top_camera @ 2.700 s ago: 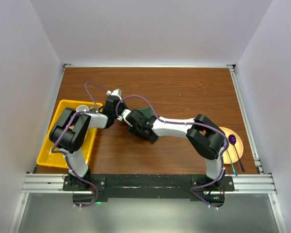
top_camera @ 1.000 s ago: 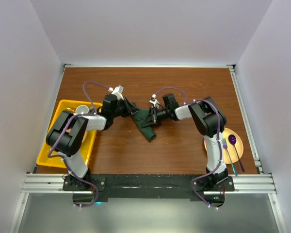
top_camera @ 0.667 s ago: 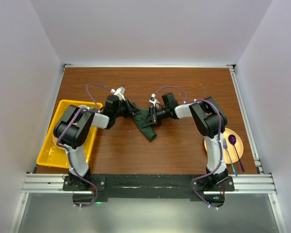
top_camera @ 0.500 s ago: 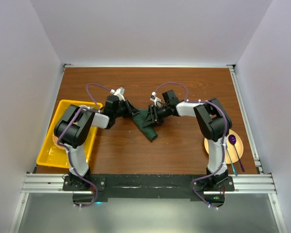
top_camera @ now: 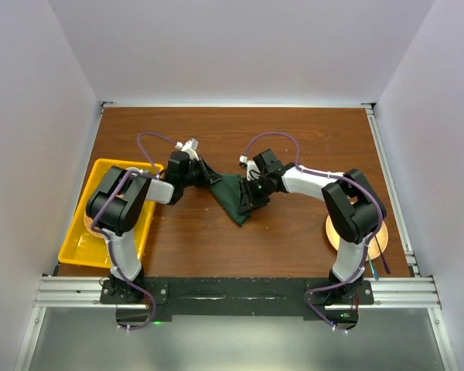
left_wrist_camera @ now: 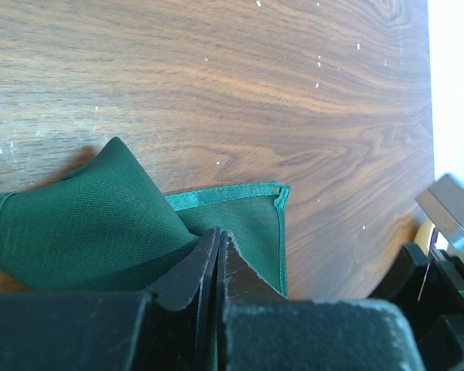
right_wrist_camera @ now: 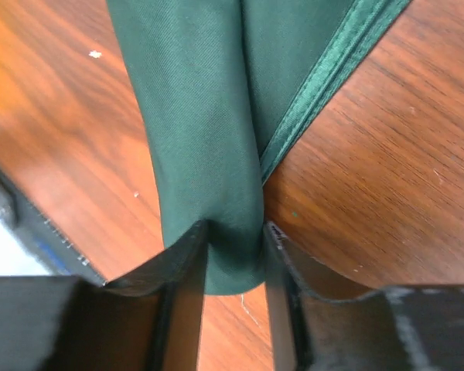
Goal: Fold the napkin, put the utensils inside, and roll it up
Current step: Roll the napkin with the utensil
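Risk number one is a slip of the cloth. The green napkin (top_camera: 233, 198) lies crumpled in the middle of the surface (top_camera: 309, 139), not flat and not yet folded in a tidy way, and only the left gripper holds it. The left gripper (left_wrist_camera: 217, 236) has its jaws pressed together on a thin hemmed edge at the left corner, so very little cloth is inside the pinch; a strong pull from the other side can draw this edge out, I think. The right gripper (right_wrist_camera: 233, 232) is still part open around a thick bunched fold that fills the space between its fingers, and such a rounded bundle can slide out or drag extra layers along, which would make the fold crooked. If the two arms pull apart too much, the napkin may lift from the surface instead of lying down; if they come together, the cloth bunches more. The grippers are also near each other, so a careless move may bring them into contact. The utensils (top_camera: 373, 267) lie on the orange plate (top_camera: 332, 232) at the near right, well apart from the napkin and partly hidden under the right arm (top_camera: 354, 212), whose elbow hangs over this plate and could knock it when swinging.
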